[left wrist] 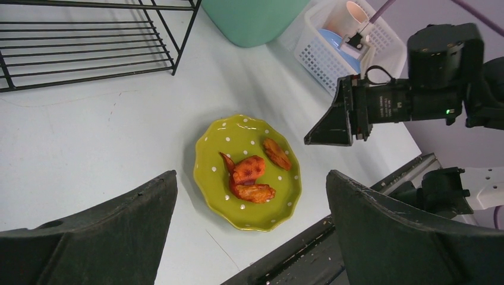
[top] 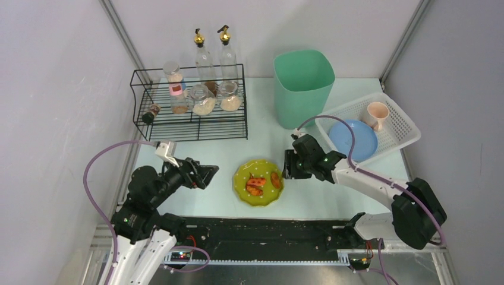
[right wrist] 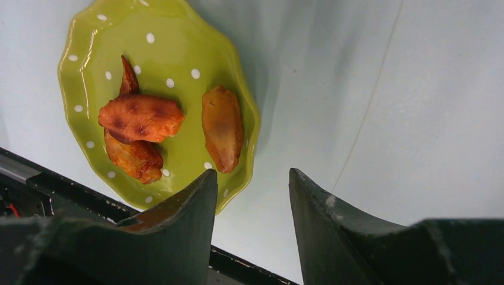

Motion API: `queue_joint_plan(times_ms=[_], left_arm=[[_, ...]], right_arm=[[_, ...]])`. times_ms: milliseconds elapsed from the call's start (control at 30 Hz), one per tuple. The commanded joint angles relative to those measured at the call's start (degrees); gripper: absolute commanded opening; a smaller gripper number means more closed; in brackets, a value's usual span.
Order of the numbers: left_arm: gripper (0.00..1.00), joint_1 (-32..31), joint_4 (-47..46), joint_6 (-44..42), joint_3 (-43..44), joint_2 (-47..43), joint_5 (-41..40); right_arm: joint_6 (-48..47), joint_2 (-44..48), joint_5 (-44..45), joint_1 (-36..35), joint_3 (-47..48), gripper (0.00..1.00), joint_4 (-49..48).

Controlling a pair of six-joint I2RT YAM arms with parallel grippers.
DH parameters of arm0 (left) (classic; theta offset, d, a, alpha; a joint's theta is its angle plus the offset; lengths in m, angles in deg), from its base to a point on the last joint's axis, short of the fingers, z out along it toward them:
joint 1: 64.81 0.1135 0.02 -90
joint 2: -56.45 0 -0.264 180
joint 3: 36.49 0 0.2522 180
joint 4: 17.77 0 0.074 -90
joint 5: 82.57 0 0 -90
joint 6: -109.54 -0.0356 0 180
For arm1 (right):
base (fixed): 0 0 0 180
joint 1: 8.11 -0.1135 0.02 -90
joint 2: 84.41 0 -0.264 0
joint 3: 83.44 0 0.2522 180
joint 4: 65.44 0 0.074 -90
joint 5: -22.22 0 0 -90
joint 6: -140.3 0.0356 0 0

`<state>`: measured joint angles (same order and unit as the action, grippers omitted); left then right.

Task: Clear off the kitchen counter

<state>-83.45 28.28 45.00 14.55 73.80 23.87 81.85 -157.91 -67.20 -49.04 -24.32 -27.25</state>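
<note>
While empty, right gripper (right wrist: 252,172) just above kitchen counter (right wrist: 416,89)

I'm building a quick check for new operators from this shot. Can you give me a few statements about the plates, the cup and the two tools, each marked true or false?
1. The green plate stands on the counter with three pieces of fried food on it. True.
2. The blue plate lies on the bare counter. False: it lies in the white basket.
3. The right tool grips the green plate's rim. False: its jaws are apart beside the plate and it holds nothing.
4. The pink cup is in the white basket. True.
5. The left tool is shut. False: it is wide open and empty.
</note>
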Motion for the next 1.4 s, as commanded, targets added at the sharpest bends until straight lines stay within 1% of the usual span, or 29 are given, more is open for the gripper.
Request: queue_joint_plan(times_ms=[0, 200, 500, 767, 1000, 1167, 1267, 1367], left_arm=[[0.98, -0.1, -0.8, 0.1, -0.3, 0.8, -0.7], [0.98, -0.1, -0.8, 0.0, -0.2, 1.1, -0.7], [0.98, -0.2, -0.8, 0.1, -0.2, 1.0, -0.9], [0.98, -0.1, -0.8, 0.1, -0.3, 1.0, -1.0], [0.98, -0.2, -0.7, 0.1, -0.3, 1.1, -1.2], [0.98, -0.1, -0.8, 0.0, -0.2, 1.2, -1.2], [0.98, -0.2, -0.7, 0.1, -0.3, 1.2, -1.2], [0.98, -0.2, -0.8, 0.1, -0.3, 1.2, -1.2]], right_arm=[[1.8, -2.7, -6.0, -0.5, -1.7, 0.50, -8.0], [2.4, -6.5, -5.5, -0.9, -2.4, 0.48, -9.5], [3.1, -9.2, -4.8, -2.1, -4.1, 0.42, -10.7], [4.9, -9.5, -2.9, -2.7, -6.1, 0.37, -12.7], [6.9, -7.8, 1.6, -2.6, -6.7, 0.33, -13.2], [6.8, -4.4, 2.7, -2.7, -7.7, 0.33, -14.4], [6.6, -1.7, 2.8, -3.1, -8.4, 0.38, -14.6], [6.8, -0.5, 3.0, -3.2, -8.7, 0.40, -14.3]])
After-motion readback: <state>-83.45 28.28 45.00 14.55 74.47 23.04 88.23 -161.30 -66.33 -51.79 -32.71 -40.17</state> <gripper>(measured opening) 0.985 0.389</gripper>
